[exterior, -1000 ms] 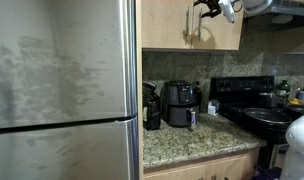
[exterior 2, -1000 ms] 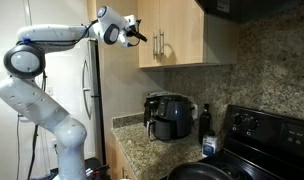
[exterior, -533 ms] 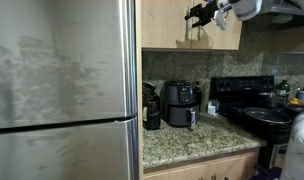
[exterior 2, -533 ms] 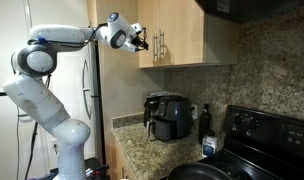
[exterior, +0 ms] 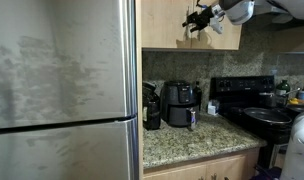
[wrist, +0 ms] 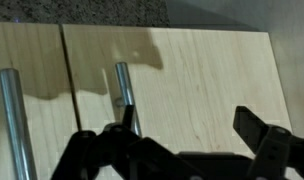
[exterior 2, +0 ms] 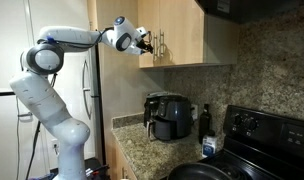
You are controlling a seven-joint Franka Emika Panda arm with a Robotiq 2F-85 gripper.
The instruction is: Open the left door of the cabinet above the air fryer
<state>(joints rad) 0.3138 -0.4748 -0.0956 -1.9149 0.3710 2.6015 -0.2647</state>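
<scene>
You have the gripper (exterior: 198,20) up at the middle seam of the cabinet (exterior: 227,32), with the air fryer (exterior: 180,103) on the counter at 6 o'clock below. That height makes sense, since the two bar handles meet there. In the wrist view the fingers are spread wide with only bare wood between them, so nothing is gripped yet. The handle (wrist: 123,92) stands at about 10 o'clock from the gap, close by one finger (wrist: 97,150) rather than between the pair. I'd judge it needs bracketing before any squeeze. Granite runs along 12 o'clock of the wrist view, so that picture reads as upside down. That would make the wide panel the left door (wrist: 207,70) and the second bar (wrist: 9,115), out at 9 o'clock, its neighbour's. The door looks shut, flush with the panel beside it. The lower ends of both bars vanish behind the fingers or the frame edge. In both exterior views everything at the seam is too small to tell whether metal touches metal.
</scene>
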